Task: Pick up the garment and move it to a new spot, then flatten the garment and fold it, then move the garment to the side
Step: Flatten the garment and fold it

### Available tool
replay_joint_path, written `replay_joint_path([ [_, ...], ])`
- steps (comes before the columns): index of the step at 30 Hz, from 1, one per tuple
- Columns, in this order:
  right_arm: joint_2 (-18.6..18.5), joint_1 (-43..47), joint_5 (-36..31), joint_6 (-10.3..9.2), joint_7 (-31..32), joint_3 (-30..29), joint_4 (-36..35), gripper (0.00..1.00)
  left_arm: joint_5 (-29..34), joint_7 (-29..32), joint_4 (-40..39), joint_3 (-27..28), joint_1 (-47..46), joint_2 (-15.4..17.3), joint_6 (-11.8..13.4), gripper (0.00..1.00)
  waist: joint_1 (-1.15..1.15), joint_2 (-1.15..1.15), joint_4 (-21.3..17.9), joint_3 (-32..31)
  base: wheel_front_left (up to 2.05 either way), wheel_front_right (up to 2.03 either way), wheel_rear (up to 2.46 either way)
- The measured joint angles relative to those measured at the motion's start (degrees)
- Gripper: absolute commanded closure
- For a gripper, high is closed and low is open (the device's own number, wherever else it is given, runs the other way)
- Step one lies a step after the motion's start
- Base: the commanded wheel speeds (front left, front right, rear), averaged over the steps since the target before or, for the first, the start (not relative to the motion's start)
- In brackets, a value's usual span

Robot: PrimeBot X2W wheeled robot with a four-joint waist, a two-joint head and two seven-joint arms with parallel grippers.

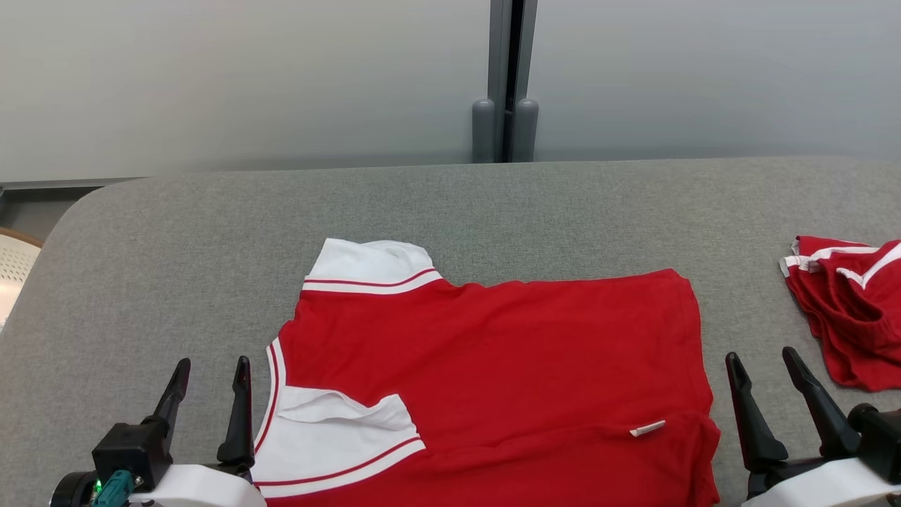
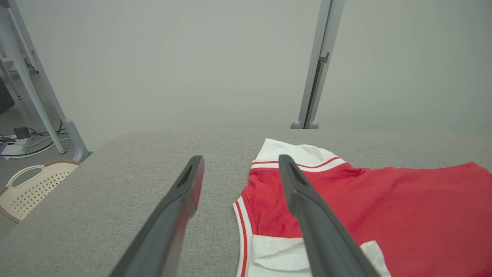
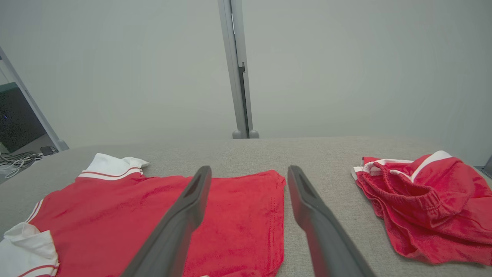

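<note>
The garment (image 1: 493,366) is a red shirt with white, red-striped sleeves, lying spread on the grey table (image 1: 211,225) near its front edge. A small white tag shows near its right hem. My left gripper (image 1: 214,362) stands open just left of the shirt's sleeve, with nothing between its fingers. My right gripper (image 1: 761,354) stands open just right of the shirt's hem, also empty. In the left wrist view the gripper (image 2: 241,159) frames the shirt's (image 2: 403,215) collar side. In the right wrist view the gripper (image 3: 250,169) frames the hem side of the shirt (image 3: 153,223).
A second red piece of clothing (image 1: 852,310) with white trim and an elastic waistband lies crumpled at the table's right edge (image 3: 419,207). A cream perforated basket (image 2: 30,188) sits on the floor beyond the left edge. A grey post (image 1: 505,84) stands behind the table.
</note>
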Motion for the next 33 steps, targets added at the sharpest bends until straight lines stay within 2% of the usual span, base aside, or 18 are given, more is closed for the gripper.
replay_joint_path([
  [5,0.53,0.62,-0.36,-0.01,0.66,-0.01,-0.90,0.00,-0.07,0.56,-0.03,-0.63,-0.01,-0.05,-0.02,0.00,0.00,0.00,0.11,0.34,0.00,0.00,0.00],
  [7,0.55,0.65,-0.36,-0.01,0.92,-0.19,-1.10,0.00,-0.36,1.49,0.34,-1.46,-0.98,-0.21,-0.81,0.00,0.00,0.00,0.25,0.78,0.00,0.00,0.00],
  [9,0.82,0.60,-0.45,-0.01,1.30,-0.23,-1.99,0.00,-0.43,2.27,0.96,-2.47,-3.69,-0.41,-2.05,0.00,0.00,0.00,0.38,1.57,0.00,0.00,0.00],
  [15,0.60,-1.92,-0.66,-0.01,1.86,1.00,-2.74,0.00,-1.05,6.14,6.25,-6.50,-17.17,-2.23,-7.94,0.00,0.00,0.00,0.46,5.80,0.00,0.00,0.00],
  [22,0.86,-6.17,-0.97,-0.01,1.41,1.87,-2.59,0.00,-3.21,8.14,20.20,-8.18,-33.93,-6.41,-13.40,0.00,0.00,0.00,-0.61,12.73,0.00,0.00,0.00],
  [28,1.43,-9.22,-1.23,-0.02,0.22,3.63,-0.79,0.00,-3.59,9.53,34.76,-8.94,-44.96,-7.76,-15.59,0.00,0.00,0.00,-2.98,17.95,0.00,0.00,0.00],
  [33,1.80,-11.00,-1.18,-0.01,-0.53,4.61,1.00,0.00,-4.42,11.17,46.38,-9.49,-50.70,-7.69,-16.85,0.00,0.00,0.00,-5.43,20.44,0.00,0.00,0.00],
])
